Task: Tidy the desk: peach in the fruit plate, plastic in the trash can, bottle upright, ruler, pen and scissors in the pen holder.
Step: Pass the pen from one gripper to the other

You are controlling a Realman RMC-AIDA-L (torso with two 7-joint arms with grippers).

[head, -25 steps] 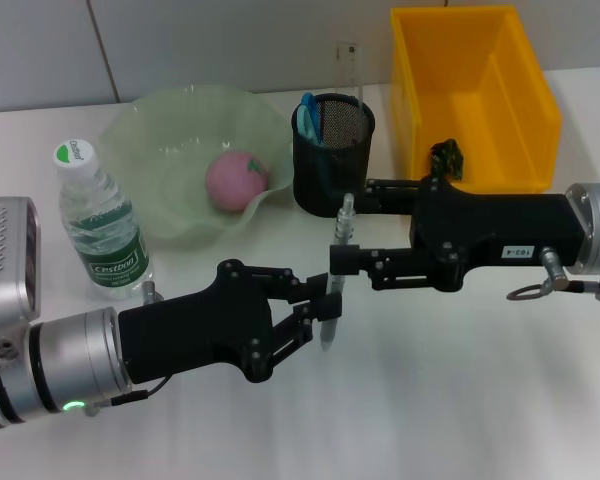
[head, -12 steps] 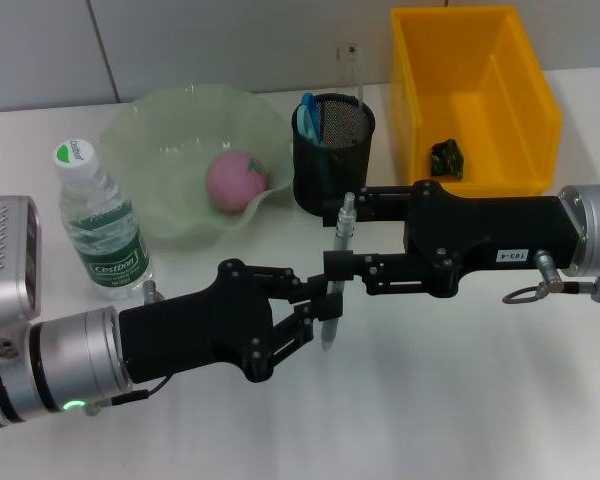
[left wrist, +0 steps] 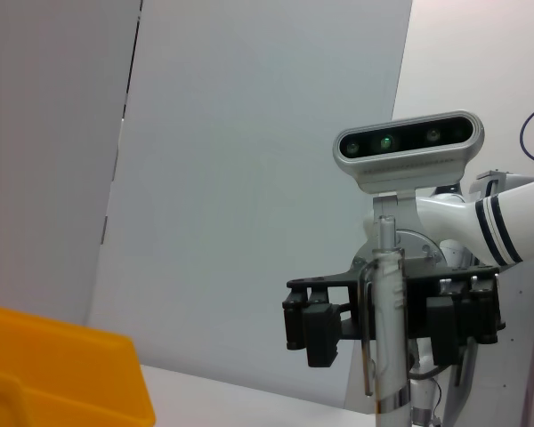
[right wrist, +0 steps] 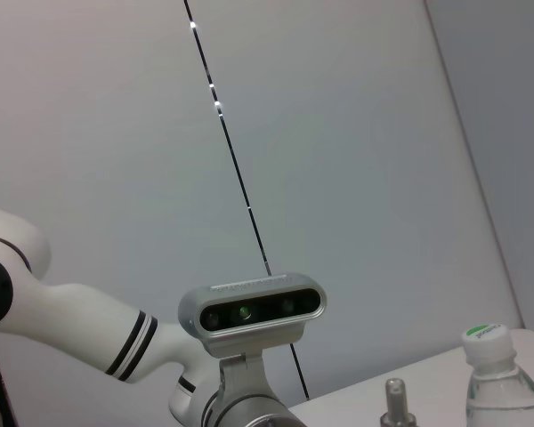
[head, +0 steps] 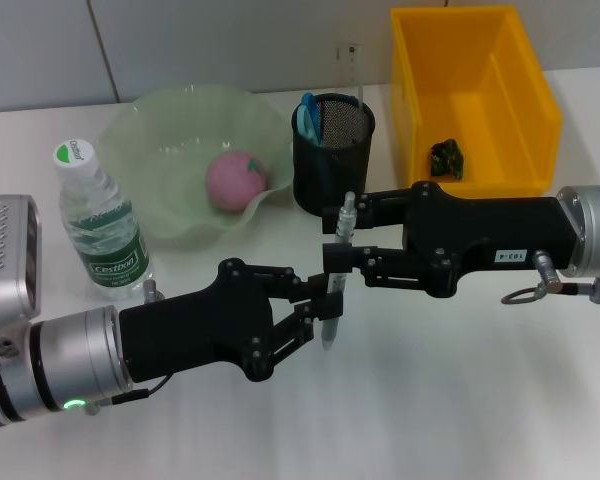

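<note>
A silver pen (head: 337, 270) stands upright above the table, and my left gripper (head: 320, 306) is shut on its lower end. My right gripper (head: 342, 240) reaches in from the right and is open, one finger on each side of the pen's upper part. The left wrist view shows the pen (left wrist: 384, 338) between the right gripper's (left wrist: 383, 322) spread pads. The peach (head: 237, 180) lies in the green fruit plate (head: 130, 120). The bottle (head: 100, 225) stands upright at the left. The black pen holder (head: 333, 160) holds blue scissors (head: 307, 115) and a clear ruler (head: 353, 70). Dark plastic (head: 447, 157) lies in the yellow trash can (head: 525, 100).
The pen holder is just behind the two grippers, with the fruit plate to its left and the trash can to its right. The right wrist view shows the pen tip (right wrist: 396, 393) and the bottle cap (right wrist: 489, 336). White table (head: 430, 400) lies in front.
My right gripper has slid left onto the pen and its fingers have drawn closer together around it. The left gripper and pen have stayed in place.
</note>
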